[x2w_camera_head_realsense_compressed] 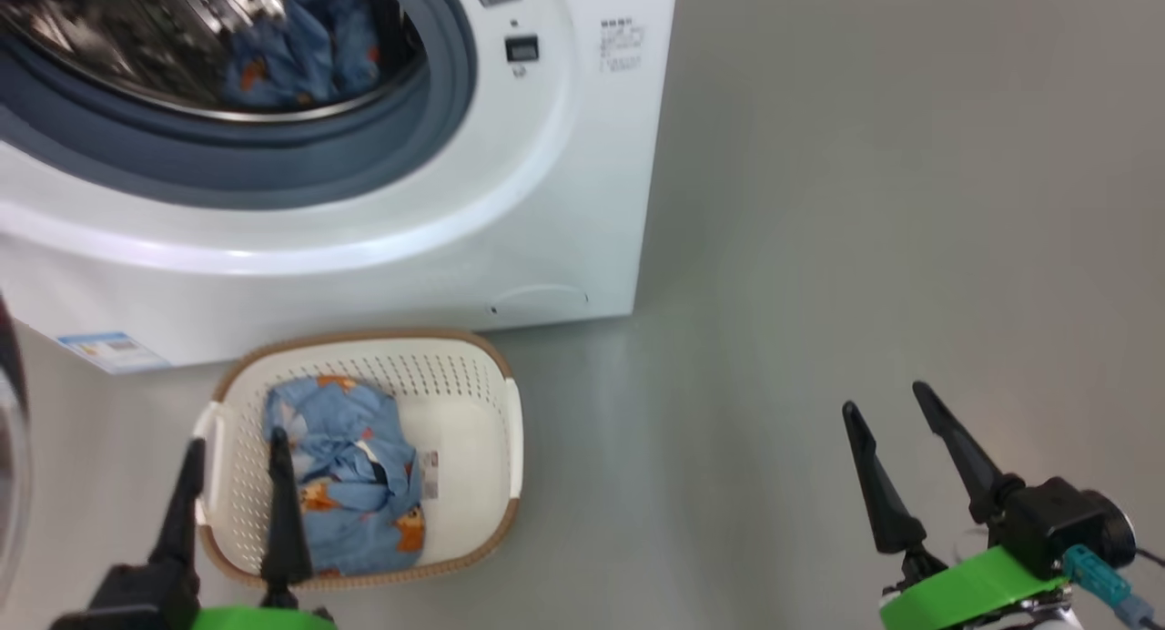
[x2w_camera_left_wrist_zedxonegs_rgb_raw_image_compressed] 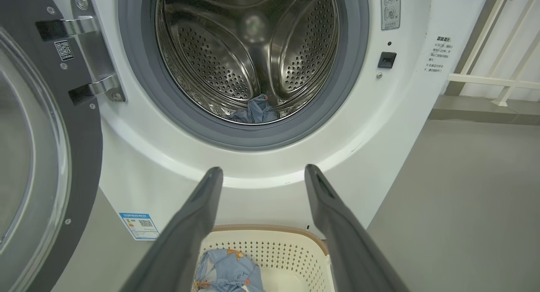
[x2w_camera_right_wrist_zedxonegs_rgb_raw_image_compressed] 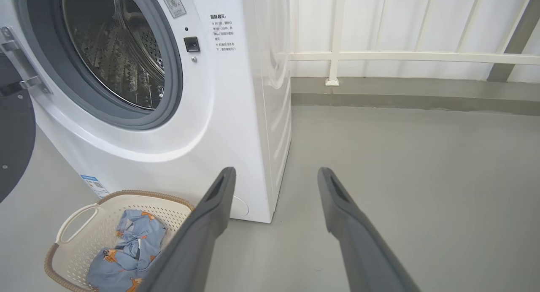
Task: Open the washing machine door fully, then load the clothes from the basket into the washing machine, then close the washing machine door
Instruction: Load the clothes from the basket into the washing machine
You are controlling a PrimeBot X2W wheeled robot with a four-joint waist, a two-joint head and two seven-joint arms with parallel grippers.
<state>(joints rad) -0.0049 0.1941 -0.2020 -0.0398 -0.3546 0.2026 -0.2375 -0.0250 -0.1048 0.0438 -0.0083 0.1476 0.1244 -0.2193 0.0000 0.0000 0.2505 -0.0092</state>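
The washing machine (x2w_camera_head_realsense_compressed: 546,202) is standing on the grey floor (x2w_camera_head_realsense_compressed: 865,202) with its mouth uncovered. The washing machine door (x2w_camera_left_wrist_zedxonegs_rgb_raw_image_compressed: 86,157) is hanging open on its hinge at the machine's left side, its black rim and glass turned away from the opening. Inside the machine's steel drum (x2w_camera_left_wrist_zedxonegs_rgb_raw_image_compressed: 236,51), one light-blue garment (x2w_camera_head_realsense_compressed: 300,47) is lying low at the bottom, just behind the grey gasket (x2w_camera_left_wrist_zedxonegs_rgb_raw_image_compressed: 352,60).

The basket (x2w_camera_head_realsense_compressed: 473,402) is sitting on the floor directly in front of the washing machine, close to its base and toward its left half. The second light-blue garment (x2w_camera_head_realsense_compressed: 350,471) is lying crumpled inside it, with orange figures showing.

The left gripper (x2w_camera_head_realsense_compressed: 235,439) is hovering in front of the washing machine, above the basket's near left edge. Its two dark fingers are standing wide apart and holding nothing. The right gripper (x2w_camera_head_realsense_compressed: 884,397) is hanging over bare floor, off to the right of the washing machine and well clear of it. Its fingers are also spread apart and gripping nothing.
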